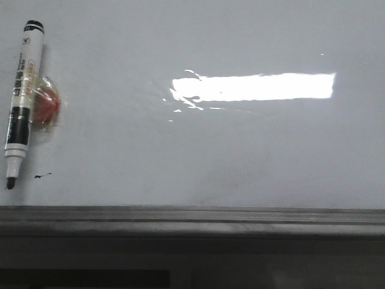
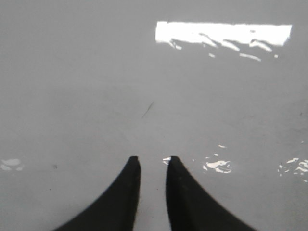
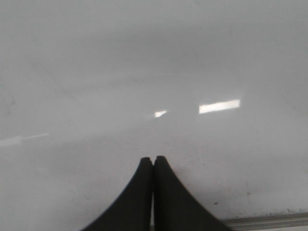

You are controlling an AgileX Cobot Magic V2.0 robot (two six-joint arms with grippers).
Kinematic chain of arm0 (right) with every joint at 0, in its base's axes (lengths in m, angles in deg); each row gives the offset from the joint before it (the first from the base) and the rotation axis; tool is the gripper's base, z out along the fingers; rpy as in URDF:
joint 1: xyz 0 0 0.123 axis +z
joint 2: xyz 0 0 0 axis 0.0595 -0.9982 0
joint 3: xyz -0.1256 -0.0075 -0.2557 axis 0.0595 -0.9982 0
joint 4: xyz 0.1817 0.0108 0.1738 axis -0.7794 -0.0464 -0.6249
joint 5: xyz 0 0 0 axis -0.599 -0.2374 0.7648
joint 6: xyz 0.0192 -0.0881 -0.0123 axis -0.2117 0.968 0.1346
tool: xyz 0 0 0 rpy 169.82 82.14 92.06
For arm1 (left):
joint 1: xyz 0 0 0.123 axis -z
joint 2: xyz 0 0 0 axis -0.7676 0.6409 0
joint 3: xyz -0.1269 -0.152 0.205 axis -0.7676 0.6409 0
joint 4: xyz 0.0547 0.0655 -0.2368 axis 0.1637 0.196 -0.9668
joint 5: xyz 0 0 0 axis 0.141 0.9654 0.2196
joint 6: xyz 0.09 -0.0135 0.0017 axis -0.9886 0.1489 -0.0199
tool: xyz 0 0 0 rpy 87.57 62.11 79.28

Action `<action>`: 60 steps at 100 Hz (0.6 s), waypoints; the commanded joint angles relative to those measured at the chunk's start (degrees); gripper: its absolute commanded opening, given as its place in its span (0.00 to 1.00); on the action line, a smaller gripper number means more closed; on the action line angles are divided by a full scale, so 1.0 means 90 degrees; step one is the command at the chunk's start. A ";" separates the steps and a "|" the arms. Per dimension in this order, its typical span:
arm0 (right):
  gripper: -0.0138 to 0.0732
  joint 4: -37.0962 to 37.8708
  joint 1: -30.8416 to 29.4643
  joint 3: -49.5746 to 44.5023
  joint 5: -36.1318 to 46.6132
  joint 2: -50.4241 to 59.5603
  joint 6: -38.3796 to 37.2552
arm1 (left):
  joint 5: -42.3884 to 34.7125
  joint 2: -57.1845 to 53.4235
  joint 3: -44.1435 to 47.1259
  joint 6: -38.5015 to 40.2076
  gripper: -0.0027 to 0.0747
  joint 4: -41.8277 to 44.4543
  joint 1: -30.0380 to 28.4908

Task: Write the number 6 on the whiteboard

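Filling nearly the whole front view, the whiteboard (image 1: 240, 150) shows a glossy white-grey face with a bright rectangular glare (image 1: 255, 87) right of centre in the upper half. A grey metal ledge (image 1: 192, 218) runs along its bottom edge, across the lower part of the frame. At the far left a marker (image 1: 21, 99) stands almost upright against the board, black cap end at the top and dark tip at the bottom, leaning slightly to the right at its top. Just beside its middle, on the right, sits a small red and clear holder (image 1: 45, 105), touching the marker barrel. A tiny black smudge (image 1: 42, 176) lies on the board near the marker tip, a little to its right. No drawn figure shows anywhere on the board in this view, so the number 6 is not written.

Neither arm appears in the front view. In the left wrist view the left gripper (image 2: 153, 161) points at the bare board surface with its two black fingers apart, a narrow gap between the tips and nothing held; a short thin dark mark (image 2: 147, 109) shows on the board above it. In the right wrist view the right gripper (image 3: 153, 160) has its fingers pressed together, empty, with a strip of the ledge (image 3: 269, 221) at the lower right corner.
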 commanded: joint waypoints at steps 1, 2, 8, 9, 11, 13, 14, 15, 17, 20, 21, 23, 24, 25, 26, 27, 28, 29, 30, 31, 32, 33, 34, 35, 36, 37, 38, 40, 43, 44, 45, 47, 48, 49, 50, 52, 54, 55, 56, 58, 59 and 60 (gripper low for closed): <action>0.10 -0.0002 -0.0031 0.0243 0.0532 -0.0136 0.0010 | -0.0656 0.0309 -0.0175 -0.0011 0.54 -0.0092 0.0018; 0.10 -0.0002 -0.0031 0.0243 0.0572 -0.0136 0.0010 | -0.0709 0.0346 -0.0145 -0.0011 0.56 -0.0096 0.0018; 0.10 0.0027 -0.0031 0.0243 0.0695 -0.0136 0.0010 | -0.1177 0.0468 -0.0045 0.0000 0.67 -0.0230 0.0018; 0.10 0.0027 -0.0031 0.0243 0.0712 -0.0136 0.0010 | -0.1228 0.0494 -0.0020 0.0000 0.68 -0.0288 0.0018; 0.10 0.0027 -0.0031 0.0243 0.0724 -0.0136 0.0010 | -0.1397 0.0533 0.0024 0.0000 0.69 -0.0376 0.0018; 0.10 0.0027 -0.0031 0.0243 0.0733 -0.0136 0.0010 | -0.1568 0.0559 0.0052 0.0000 0.69 -0.0441 0.0018; 0.10 0.0027 -0.0031 0.0243 0.0733 -0.0136 0.0010 | -0.1618 0.0581 0.0076 0.0000 0.69 -0.0510 0.0018; 0.10 0.0027 -0.0031 0.0243 0.0733 -0.0136 0.0010 | -0.1704 0.0591 0.0077 0.0000 0.68 -0.0544 0.0018; 0.10 0.0027 -0.0031 0.0243 0.0733 -0.0136 0.0010 | -0.1797 0.0613 0.0104 0.0000 0.68 -0.0645 0.0018; 0.10 0.0027 -0.0031 0.0243 0.0733 -0.0136 0.0010 | -0.1892 0.0646 0.0116 -0.0012 0.66 -0.0684 0.0018; 0.10 0.0027 -0.0031 0.0243 0.0733 -0.0136 0.0010 | -0.1906 0.0664 0.0116 -0.0012 0.66 -0.0684 0.0018; 0.10 0.0027 -0.0031 0.0243 0.0733 -0.0136 0.0010 | -0.1951 0.0675 0.0116 -0.0068 0.65 -0.0684 0.0018; 0.10 0.0027 -0.0031 0.0243 0.0733 -0.0136 0.0010 | -0.1982 0.0688 0.0116 -0.0087 0.64 -0.0684 0.0018; 0.10 0.0027 -0.0031 0.0243 0.0733 -0.0136 0.0010 | -0.1997 0.0687 0.0116 -0.0142 0.64 -0.0684 0.0018; 0.10 0.0027 -0.0031 0.0243 0.0733 -0.0136 0.0010 | -0.2010 0.0687 0.0116 -0.0142 0.63 -0.0684 0.0018; 0.10 0.0027 -0.0031 0.0243 0.0733 -0.0136 0.0010 | -0.2033 0.0687 0.0116 -0.0201 0.63 -0.0684 0.0018; 0.10 0.0027 -0.0031 0.0243 0.0733 -0.0136 0.0010 | -0.2047 0.0687 0.0116 -0.0231 0.62 -0.0684 0.0018; 0.10 0.0027 -0.0031 0.0243 0.0733 -0.0136 0.0010 | -0.2066 0.0687 0.0116 -0.0260 0.62 -0.0684 0.0018; 0.10 0.0027 -0.0031 0.0243 0.0733 -0.0136 0.0010 | -0.2081 0.0687 0.0116 -0.0316 0.62 -0.0684 0.0018; 0.10 0.0027 -0.0031 0.0243 0.0733 -0.0136 0.0010 | -0.2105 0.0687 0.0116 -0.0335 0.62 -0.0684 0.0018; 0.10 0.0027 -0.0031 0.0243 0.0733 -0.0136 0.0010 | -0.2119 0.0687 0.0116 -0.0386 0.62 -0.0684 0.0018; 0.10 0.0027 -0.0031 0.0243 0.0733 -0.0136 0.0010 | -0.2134 0.0687 0.0116 -0.0415 0.62 -0.0684 0.0030; 0.10 0.0027 -0.0031 0.0243 0.0733 -0.0136 0.0010 | -0.2163 0.0687 0.0116 -0.0459 0.62 -0.0684 0.0022; 0.10 0.0027 -0.0031 0.0243 0.0733 -0.0136 0.0010 | -0.2177 0.0687 0.0116 -0.0461 0.62 -0.0684 0.0035; 0.10 0.0027 -0.0031 0.0243 0.0733 -0.0136 0.0010 | -0.2197 0.0687 0.0116 -0.0478 0.62 -0.0684 0.0048; 0.10 0.0027 -0.0031 0.0243 0.0733 -0.0136 0.0010 | -0.2211 0.0687 0.0116 -0.0493 0.62 -0.0684 0.0049; 0.10 0.0027 -0.0031 0.0243 0.0733 -0.0136 0.0010 | -0.2235 0.0687 0.0116 -0.0491 0.62 -0.0684 0.0066; 0.10 0.0027 -0.0031 0.0243 0.0733 -0.0136 0.0010 | -0.2242 0.0687 0.0116 -0.0495 0.62 -0.0684 0.0116; 0.10 0.0027 -0.0031 0.0243 0.0733 -0.0136 0.0010 | -0.2284 0.0687 0.0116 -0.0495 0.62 -0.0684 0.0194; 0.10 0.0027 -0.0031 0.0243 0.0733 -0.0136 0.0010 | -0.2277 0.0687 0.0116 -0.0495 0.62 -0.0684 0.0217; 0.10 0.0027 -0.0031 0.0243 0.0733 -0.0136 0.0010 | -0.2290 0.0687 0.0116 -0.0495 0.62 -0.0684 0.0268; 0.10 0.0027 -0.0031 0.0243 0.0733 -0.0136 0.0010 | -0.2288 0.0687 0.0116 -0.0495 0.62 -0.0684 0.0355; 0.10 0.0027 -0.0031 0.0243 0.0733 -0.0136 0.0010 | -0.2288 0.0687 0.0116 -0.0495 0.62 -0.0684 0.0387; 0.10 0.0027 -0.0031 0.0243 0.0733 -0.0136 0.0010 | -0.2288 0.0687 0.0116 -0.0495 0.62 -0.0684 0.0455; 0.10 0.0027 -0.0031 0.0243 0.0733 -0.0136 0.0010 | -0.2288 0.0687 0.0116 -0.0495 0.62 -0.0684 0.0455; 0.10 0.0027 -0.0031 0.0243 0.0733 -0.0136 0.0010 | -0.2276 0.0687 0.0116 -0.0495 0.62 -0.0684 0.0600; 0.10 0.0027 -0.0031 0.0243 0.0733 -0.0136 0.0010 | -0.2275 0.0687 0.0116 -0.0495 0.62 -0.0684 0.0715; 0.10 0.0027 -0.0031 0.0243 0.0733 -0.0136 0.0010 | -0.2275 0.0687 0.0116 -0.0495 0.62 -0.0684 0.0753; 0.10 0.0027 -0.0031 0.0243 0.0733 -0.0136 0.0010 | -0.2275 0.0687 0.0116 -0.0495 0.62 -0.0684 0.0832; 0.10 0.0027 -0.0031 0.0243 0.0733 -0.0136 0.0010 | -0.2275 0.0687 0.0116 -0.0495 0.62 -0.0684 0.0914; 0.10 0.0027 -0.0031 0.0243 0.0733 -0.0136 0.0010 | -0.2290 0.0687 0.0116 -0.0495 0.62 -0.0684 0.0997; 0.10 0.0027 -0.0031 0.0243 0.0733 -0.0136 0.0010 | -0.2287 0.0687 0.0116 -0.0495 0.62 -0.0684 0.1039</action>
